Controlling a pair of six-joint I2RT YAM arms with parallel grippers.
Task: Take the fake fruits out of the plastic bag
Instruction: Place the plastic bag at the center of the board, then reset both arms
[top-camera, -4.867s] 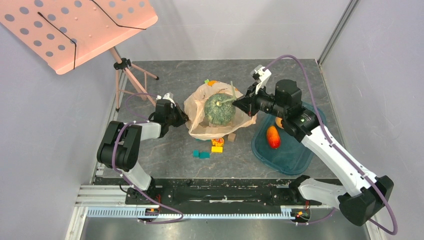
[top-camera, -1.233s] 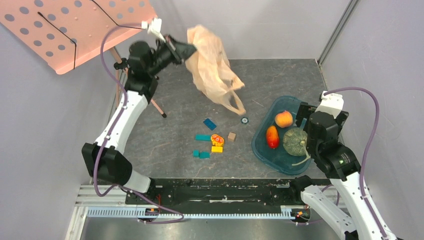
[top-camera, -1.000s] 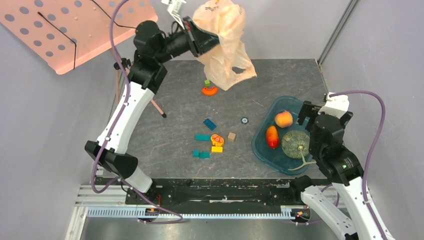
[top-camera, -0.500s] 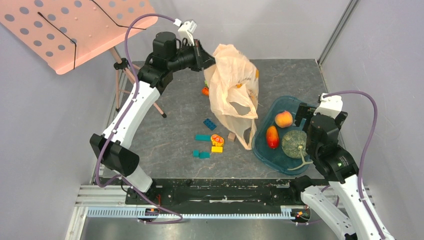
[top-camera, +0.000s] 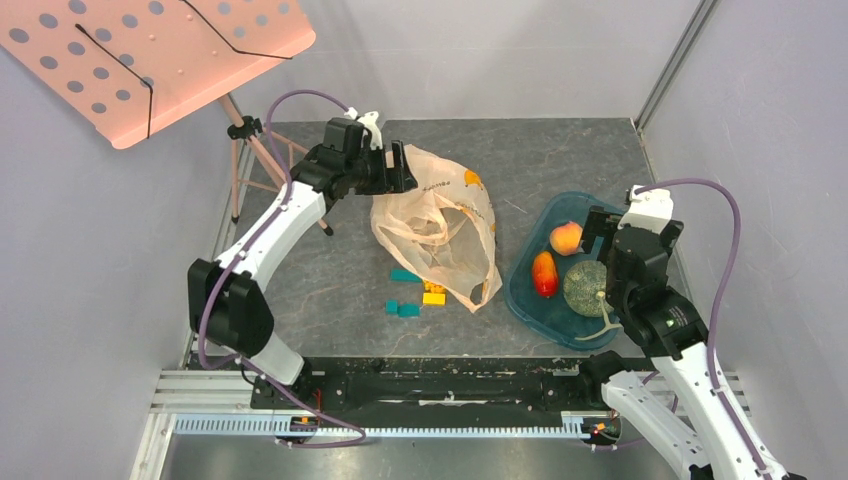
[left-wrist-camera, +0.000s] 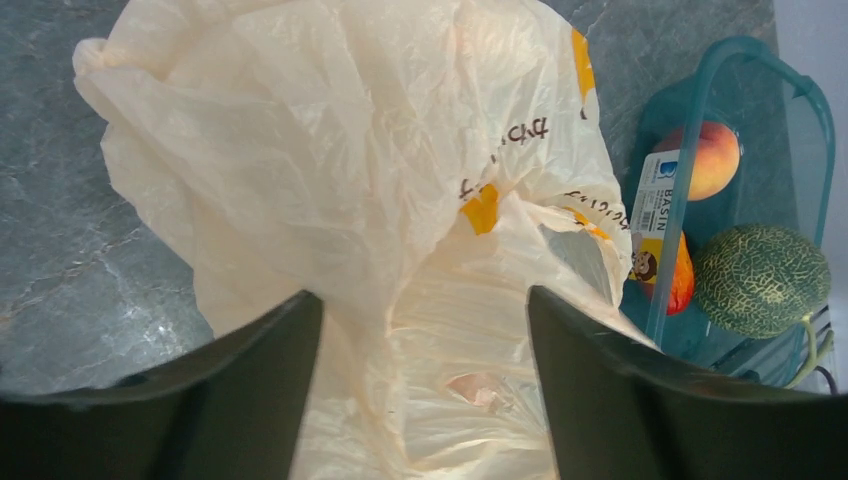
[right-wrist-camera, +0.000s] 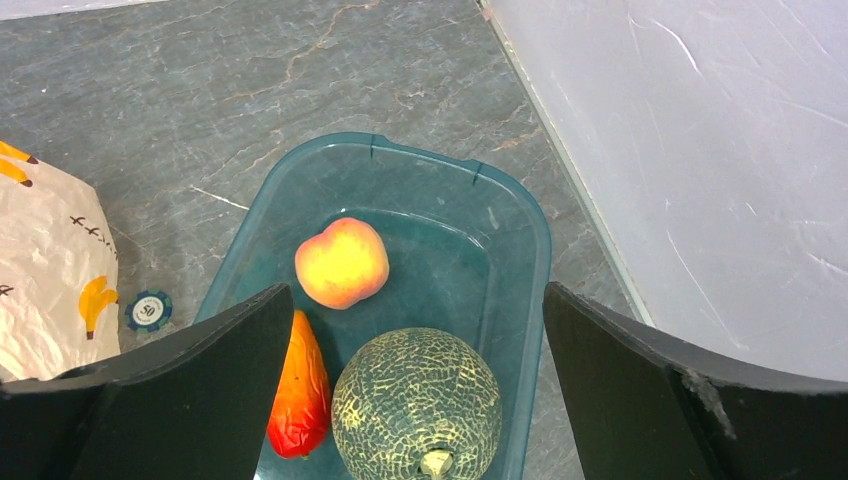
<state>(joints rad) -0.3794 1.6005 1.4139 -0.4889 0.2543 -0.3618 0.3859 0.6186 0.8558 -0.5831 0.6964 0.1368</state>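
The plastic bag (top-camera: 437, 228) stands slumped but open on the table (top-camera: 335, 280), directly ahead of the left gripper (left-wrist-camera: 423, 300). That gripper's fingers stand wide apart with crumpled plastic bulging into the gap, and as far as I can judge they pinch nothing. The teal tray (right-wrist-camera: 520, 215) sits below the right gripper (right-wrist-camera: 416, 292), which hovers with its fingers spread and nothing between them. Under that gripper the tray holds 3 fake fruits. The netted green melon (right-wrist-camera: 416, 405) is closest beneath it, the orange-red oval fruit (right-wrist-camera: 298, 400) touches the melon on the gripper's left, and a peach (right-wrist-camera: 342, 262) lies farther ahead.

By my reading, the task is essentially finished: the fruits are out, and no fruit-sized bulge shows in the bag. At most, a check of the bag remains.

Only the top view shows the building blocks (top-camera: 404, 309) at the bag's edge, back toward the arm bases. Only the left wrist view shows a small pale lump through the plastic near its fingers, which I cannot identify. Only the right wrist view shows clearly a round token (right-wrist-camera: 150, 310) marked 50, just beside the bag.
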